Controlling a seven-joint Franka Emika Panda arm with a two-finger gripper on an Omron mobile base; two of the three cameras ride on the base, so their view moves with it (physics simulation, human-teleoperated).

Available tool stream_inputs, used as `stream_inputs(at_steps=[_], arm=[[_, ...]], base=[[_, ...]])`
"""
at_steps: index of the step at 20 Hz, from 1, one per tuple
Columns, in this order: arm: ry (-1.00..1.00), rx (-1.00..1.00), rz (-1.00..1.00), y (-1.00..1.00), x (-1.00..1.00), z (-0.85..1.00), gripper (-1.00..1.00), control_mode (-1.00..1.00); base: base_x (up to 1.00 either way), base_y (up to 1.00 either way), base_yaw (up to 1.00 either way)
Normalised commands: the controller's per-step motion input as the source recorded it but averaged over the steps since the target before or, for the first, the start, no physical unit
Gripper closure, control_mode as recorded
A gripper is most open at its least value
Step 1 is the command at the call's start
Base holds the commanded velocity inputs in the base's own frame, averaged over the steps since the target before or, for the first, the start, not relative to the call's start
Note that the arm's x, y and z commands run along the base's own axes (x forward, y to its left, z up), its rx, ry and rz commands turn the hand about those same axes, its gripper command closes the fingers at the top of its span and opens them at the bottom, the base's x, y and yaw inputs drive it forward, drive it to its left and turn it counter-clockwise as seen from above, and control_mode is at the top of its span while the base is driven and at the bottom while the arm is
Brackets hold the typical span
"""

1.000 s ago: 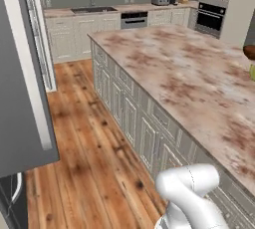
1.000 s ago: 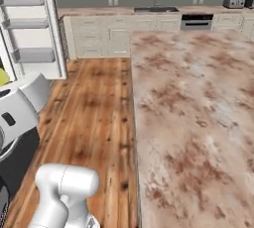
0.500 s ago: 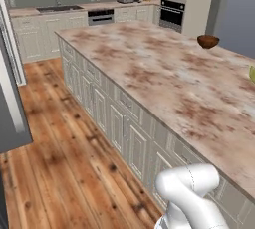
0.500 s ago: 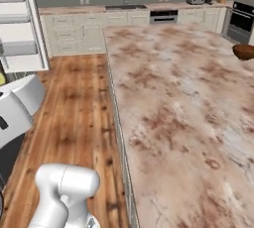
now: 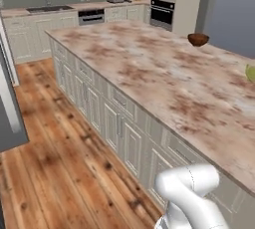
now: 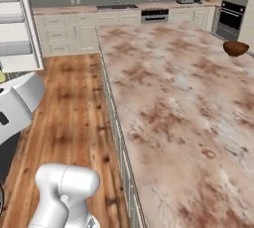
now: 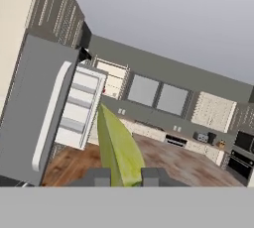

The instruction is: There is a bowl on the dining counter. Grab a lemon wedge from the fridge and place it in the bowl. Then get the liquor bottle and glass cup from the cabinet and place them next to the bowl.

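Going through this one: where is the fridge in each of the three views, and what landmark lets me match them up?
Left base view: the fridge is at the left edge, where its dark-grey door cuts in.
Right base view: top left corner, its white shelved interior.
Hand view: left side, door swung open with the long white handle, shelves beside it.
Shared landmark: the black wall oven at the far end of the kitchen wall.

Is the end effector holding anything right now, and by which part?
Yes: the end effector grips the lemon wedge at its near end, between both fingertips.
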Motion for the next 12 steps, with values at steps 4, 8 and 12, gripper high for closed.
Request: stream_inputs(at_steps=[4, 8, 12], arm=[[0.00, 0.00, 0.00, 0.00, 0.00, 0.00, 1.00, 1.00], [0.00, 0.00, 0.00, 0.00, 0.00, 0.00, 1.00, 1.00], [0.00, 0.00, 0.00, 0.00, 0.00, 0.00, 1.00, 1.00]], base=[[-1.00, 0.12, -0.05], [-1.00, 0.01, -0.07], [-1.00, -0.18, -0.07]])
